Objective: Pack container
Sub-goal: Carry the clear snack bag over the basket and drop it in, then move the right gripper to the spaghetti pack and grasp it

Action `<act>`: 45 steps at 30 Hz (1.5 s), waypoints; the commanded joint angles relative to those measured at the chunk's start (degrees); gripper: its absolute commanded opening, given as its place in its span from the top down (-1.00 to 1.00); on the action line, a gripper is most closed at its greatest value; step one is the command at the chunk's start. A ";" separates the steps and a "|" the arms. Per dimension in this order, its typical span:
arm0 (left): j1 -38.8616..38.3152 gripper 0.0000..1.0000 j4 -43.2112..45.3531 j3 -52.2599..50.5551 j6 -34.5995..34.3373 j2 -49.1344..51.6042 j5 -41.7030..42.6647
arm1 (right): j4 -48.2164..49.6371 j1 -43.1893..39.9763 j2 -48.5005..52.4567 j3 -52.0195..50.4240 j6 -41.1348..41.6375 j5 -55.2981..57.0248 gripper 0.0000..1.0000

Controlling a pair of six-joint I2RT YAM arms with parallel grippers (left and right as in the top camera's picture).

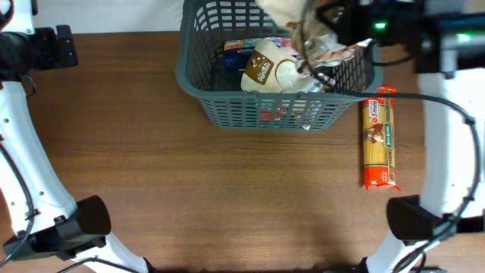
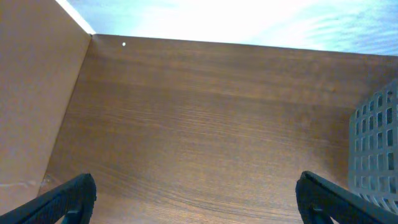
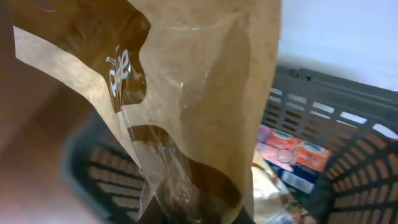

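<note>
The dark grey lattice container (image 1: 258, 112) stands at the far middle of the table. It holds a white-and-brown packet (image 1: 265, 68), a blue-and-orange packet (image 1: 246, 49) and other packets. My right gripper (image 1: 314, 34) hangs over the container's far right part, shut on a tan paper bag with a clear window (image 3: 205, 93). The bag hides its fingers (image 3: 199, 211) in the right wrist view. The container's wall (image 3: 348, 162) and the blue-and-orange packet (image 3: 295, 158) show below. My left gripper (image 2: 198, 196) is open and empty over bare table, left of the container (image 2: 376, 149).
A long orange-and-yellow pasta packet (image 1: 379, 136) lies on the table just right of the container. A black cable (image 1: 424, 98) runs from the container's right corner across to the right arm. The arm bases stand at the front left and front right corners.
</note>
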 commanded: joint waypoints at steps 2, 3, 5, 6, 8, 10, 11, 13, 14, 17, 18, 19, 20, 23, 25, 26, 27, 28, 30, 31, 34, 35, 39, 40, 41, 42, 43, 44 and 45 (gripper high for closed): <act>0.33 -0.99 0.07 -0.02 -0.72 0.20 -0.20 | 1.01 2.25 4.66 0.02 -3.26 15.06 0.92; 0.33 -0.98 0.07 -0.02 -0.72 0.20 -0.20 | 1.27 2.29 5.77 0.02 -3.23 16.72 0.92; 0.33 -0.99 0.07 -0.02 -0.72 0.20 -0.20 | 1.99 2.19 8.31 0.02 -3.21 17.46 0.91; 0.33 -0.99 0.07 -0.02 -0.74 0.20 -0.20 | 2.47 2.10 9.44 0.02 -3.23 17.51 0.86; 0.33 -0.99 0.07 -0.02 -0.72 0.20 -0.20 | 3.37 1.77 11.74 0.02 -3.21 17.75 0.80; 0.33 -0.99 0.07 -0.02 -0.72 0.20 -0.20 | 4.17 1.57 13.88 0.02 -3.21 18.82 0.74; 0.33 -0.99 0.07 -0.02 -0.72 0.20 -0.20 | 4.33 1.42 14.80 0.02 -3.19 19.89 0.74; 0.33 -0.99 0.09 -0.02 -0.72 0.20 -0.20 | 4.44 1.38 16.52 0.02 -3.19 21.68 0.74; 0.33 -0.99 0.07 -0.02 -0.74 0.20 -0.20 | 4.44 1.22 17.42 0.02 -3.19 22.08 0.74; 0.33 -0.99 0.07 -0.02 -0.72 0.20 -0.20 | 3.85 0.98 19.10 0.02 -2.95 21.77 0.74; 0.33 -0.99 0.07 -0.02 -0.72 0.20 -0.20 | 3.67 0.92 19.47 0.02 -2.71 21.77 0.62; 0.33 -0.99 0.07 -0.02 -0.72 0.20 -0.20 | 3.50 0.94 19.47 0.02 -2.47 21.73 0.38; 0.33 -0.99 0.07 -0.02 -0.72 0.20 -0.20 | 3.28 1.05 19.37 0.07 -1.77 21.79 0.08; 0.33 -0.99 0.07 -0.02 -0.74 0.20 -0.20 | 2.60 1.09 17.57 0.39 -0.15 21.59 -0.24; 0.33 -0.99 0.07 -0.02 -0.72 0.20 -0.20 | 1.88 1.09 15.26 1.66 0.81 21.55 -0.35; 0.33 -0.99 0.07 -0.02 -0.72 0.20 -0.20 | 1.51 1.09 14.23 2.34 1.22 21.55 -0.43; 0.33 -0.99 0.07 -0.02 -0.72 0.20 -0.20 | 0.76 1.11 12.66 3.52 1.53 21.55 -0.49; 0.33 -0.99 0.07 -0.02 -0.74 0.20 -0.20 | 0.11 1.09 11.19 4.63 1.53 21.55 -0.54; 0.33 -0.99 0.07 -0.02 -0.72 0.20 -0.20 | -1.44 1.09 8.00 7.19 1.53 21.59 -0.58; 0.33 -0.99 0.07 -0.02 -0.72 0.20 -0.20 | -2.32 1.09 6.49 8.37 1.53 21.62 -0.58; 0.33 -0.99 0.07 -0.02 -0.72 0.20 -0.20 | -5.16 0.98 1.77 11.30 1.53 23.10 -0.59; 0.33 -0.99 0.07 -0.02 -0.74 0.20 -0.20 | -6.10 0.98 0.24 11.89 1.55 24.24 -0.58; 0.33 -0.98 0.07 -0.02 -0.72 0.20 -0.20 | -9.81 0.24 -6.01 12.44 1.60 30.40 -0.60; 0.33 -0.98 0.07 -0.02 -0.72 0.20 -0.20 | -10.80 -0.42 -7.28 12.44 1.60 31.32 -0.61; 0.33 -0.99 0.07 -0.02 -0.72 0.20 -0.20 | -11.80 -1.42 -8.39 12.44 2.19 32.09 -0.63; 0.33 -0.98 0.07 -0.02 -0.72 0.20 -0.20 | -12.94 -2.99 -9.60 12.44 2.86 32.33 -0.65; 0.33 -0.99 0.07 -0.02 -0.72 0.20 -0.20 | -14.10 -4.68 -10.47 12.44 3.30 32.30 -0.66; 0.33 -0.99 0.07 -0.02 -0.72 0.20 -0.20 | -15.45 -6.51 -11.21 12.41 3.52 32.28 -0.68; 0.33 -0.99 0.07 -0.02 -0.72 0.20 -0.20 | -16.79 -8.44 -11.80 12.35 3.50 32.30 -0.67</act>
